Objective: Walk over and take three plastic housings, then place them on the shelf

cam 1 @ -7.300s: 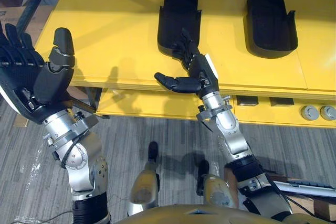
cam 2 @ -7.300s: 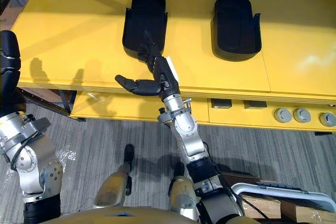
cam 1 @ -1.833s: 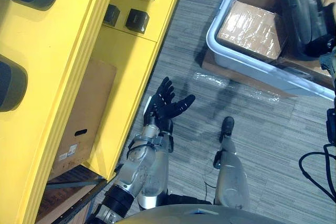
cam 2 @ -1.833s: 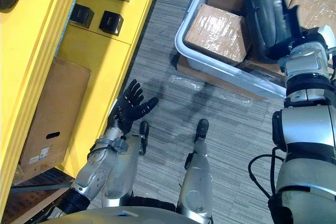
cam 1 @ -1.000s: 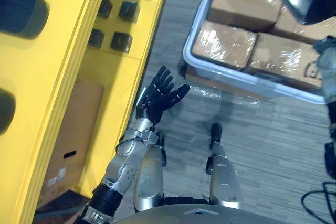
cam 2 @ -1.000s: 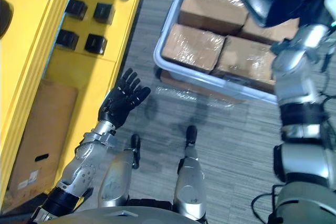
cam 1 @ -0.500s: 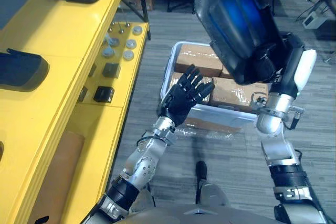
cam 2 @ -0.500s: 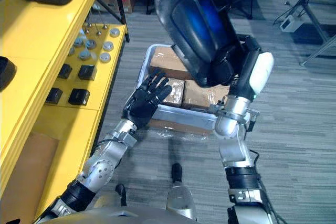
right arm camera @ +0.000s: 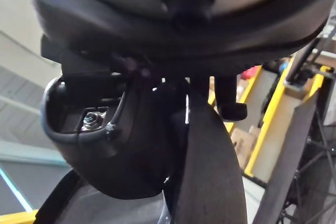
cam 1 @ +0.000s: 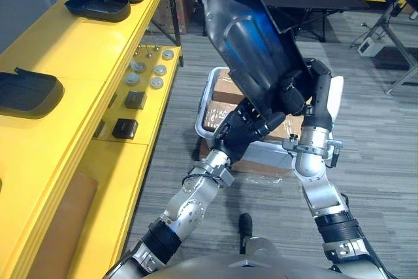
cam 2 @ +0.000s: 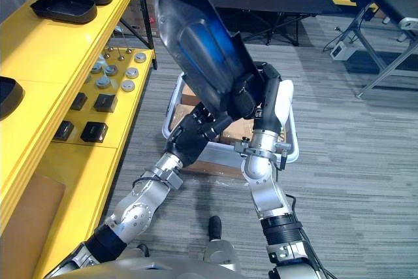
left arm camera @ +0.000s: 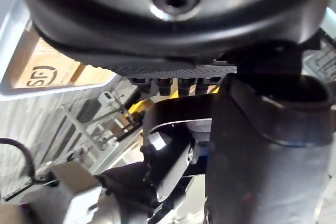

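In the left eye view the right arm rises from the lower right with its forearm almost upright. The right hand [cam 1: 302, 93] is clenched round the lower end of a black plastic housing [cam 1: 251, 44]. It holds the housing high and tilted, with the hollow side facing the camera. The left arm reaches up from the lower left, bent at the elbow. The left hand [cam 1: 243, 132] lies against the housing's lower end, just beneath the right hand; I cannot tell whether it grips or only touches. On the robot's left runs the yellow shelf [cam 1: 72, 57], with shelved housings [cam 1: 98, 7] lying on top of it. On the floor under the raised hands, a grey bin [cam 1: 201, 114] holds cardboard boxes [cam 1: 225, 89].

The right eye view shows the housing [cam 2: 196, 37] leaning up and to the left from the right hand [cam 2: 251, 99], with the left hand [cam 2: 194, 134] tucked below it.

In the left wrist view the left hand's dark bulk [left arm camera: 168, 24] looms close, and a box in the bin [left arm camera: 37, 66] shows beyond it.

In the right wrist view the right hand [right arm camera: 173, 14] has dark shapes packed tight against it, and I cannot tell hand from housing there. The yellow shelf frame [right arm camera: 265, 129] stands off to one side.
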Controlling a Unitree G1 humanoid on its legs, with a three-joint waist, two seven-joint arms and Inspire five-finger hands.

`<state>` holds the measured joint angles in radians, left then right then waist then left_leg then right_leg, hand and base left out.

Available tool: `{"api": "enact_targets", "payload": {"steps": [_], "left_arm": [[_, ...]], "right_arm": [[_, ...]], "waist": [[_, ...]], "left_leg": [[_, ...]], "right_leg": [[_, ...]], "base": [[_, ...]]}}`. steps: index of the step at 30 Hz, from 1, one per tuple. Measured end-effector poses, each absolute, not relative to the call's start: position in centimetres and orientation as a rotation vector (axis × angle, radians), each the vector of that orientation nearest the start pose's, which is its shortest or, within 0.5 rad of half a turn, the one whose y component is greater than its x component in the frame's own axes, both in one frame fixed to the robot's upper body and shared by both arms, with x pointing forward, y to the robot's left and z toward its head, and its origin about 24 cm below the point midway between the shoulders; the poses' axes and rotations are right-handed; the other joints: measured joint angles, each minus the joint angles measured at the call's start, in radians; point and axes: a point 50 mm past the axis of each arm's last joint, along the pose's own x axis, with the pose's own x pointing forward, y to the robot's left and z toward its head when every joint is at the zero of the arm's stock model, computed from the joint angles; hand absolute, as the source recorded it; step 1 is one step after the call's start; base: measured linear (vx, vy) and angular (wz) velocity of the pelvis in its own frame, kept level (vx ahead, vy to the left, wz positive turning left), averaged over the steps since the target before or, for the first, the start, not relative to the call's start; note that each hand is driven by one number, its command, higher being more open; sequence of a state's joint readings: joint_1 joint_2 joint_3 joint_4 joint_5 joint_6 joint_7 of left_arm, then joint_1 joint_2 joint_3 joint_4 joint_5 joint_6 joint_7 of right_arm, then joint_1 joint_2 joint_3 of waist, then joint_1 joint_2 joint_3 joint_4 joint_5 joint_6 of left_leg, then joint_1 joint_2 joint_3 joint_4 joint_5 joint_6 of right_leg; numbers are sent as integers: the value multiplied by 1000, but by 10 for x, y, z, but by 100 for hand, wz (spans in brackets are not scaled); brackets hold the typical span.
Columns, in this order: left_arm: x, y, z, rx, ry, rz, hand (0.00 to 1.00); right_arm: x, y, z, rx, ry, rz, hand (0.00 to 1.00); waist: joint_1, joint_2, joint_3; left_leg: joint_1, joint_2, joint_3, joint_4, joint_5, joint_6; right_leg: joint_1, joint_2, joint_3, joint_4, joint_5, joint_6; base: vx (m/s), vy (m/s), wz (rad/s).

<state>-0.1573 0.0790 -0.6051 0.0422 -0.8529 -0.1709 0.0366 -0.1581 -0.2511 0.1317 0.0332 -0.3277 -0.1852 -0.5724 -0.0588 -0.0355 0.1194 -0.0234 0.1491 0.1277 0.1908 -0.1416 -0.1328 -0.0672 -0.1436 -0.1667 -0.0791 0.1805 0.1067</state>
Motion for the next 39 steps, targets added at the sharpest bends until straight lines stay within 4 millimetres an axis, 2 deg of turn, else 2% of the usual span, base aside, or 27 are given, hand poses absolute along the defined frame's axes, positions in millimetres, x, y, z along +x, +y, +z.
{"api": "enact_targets", "payload": {"steps": [9, 19, 20, 29, 34, 39], "left_arm": [[258, 48, 81, -813, -92, -340, 100], [262, 46, 85, -769, -98, -301, 100], [261, 46, 85, -739, -100, -308, 0], [261, 41, 81, -671, -51, -342, 0], [267, 49, 71, -671, -17, -201, 0], [267, 55, 73, -689, -43, -122, 0]], "right_arm": [[268, -147, 84, -434, -401, -260, 0], [266, -135, 84, -384, -424, -177, 0], [265, -135, 85, -375, -425, -176, 0], [263, -136, 81, -371, -414, -178, 0], [257, -128, 76, -370, -418, -131, 0], [256, -117, 75, -329, -414, -112, 0]], "waist": [[7, -9, -28], [2, -12, -31], [2, -12, -32], [1, -15, -33], [0, -26, -41], [5, -29, -43]], "left_leg": [[12, -1, -10, 0, 0, 0], [9, 1, -11, 14, -2, -1], [8, 1, -12, 14, -2, -1], [9, 0, -13, 12, -2, -1], [8, 1, -13, 15, -3, -1], [4, 1, -13, 19, -4, -2]], "right_leg": [[20, -1, -15, 0, 2, 2], [20, -1, -12, 0, 1, 1], [20, -1, -12, 0, 1, 1], [20, -1, -13, 0, 0, -1], [19, 0, -13, 0, 1, -2], [17, 0, -14, 0, 0, -2]], "base": [[-7, 9, 5], [-42, -2, -2], [-37, 3, 1], [-3, 0, 0], [0, 0, 0], [0, 0, 0]]}}
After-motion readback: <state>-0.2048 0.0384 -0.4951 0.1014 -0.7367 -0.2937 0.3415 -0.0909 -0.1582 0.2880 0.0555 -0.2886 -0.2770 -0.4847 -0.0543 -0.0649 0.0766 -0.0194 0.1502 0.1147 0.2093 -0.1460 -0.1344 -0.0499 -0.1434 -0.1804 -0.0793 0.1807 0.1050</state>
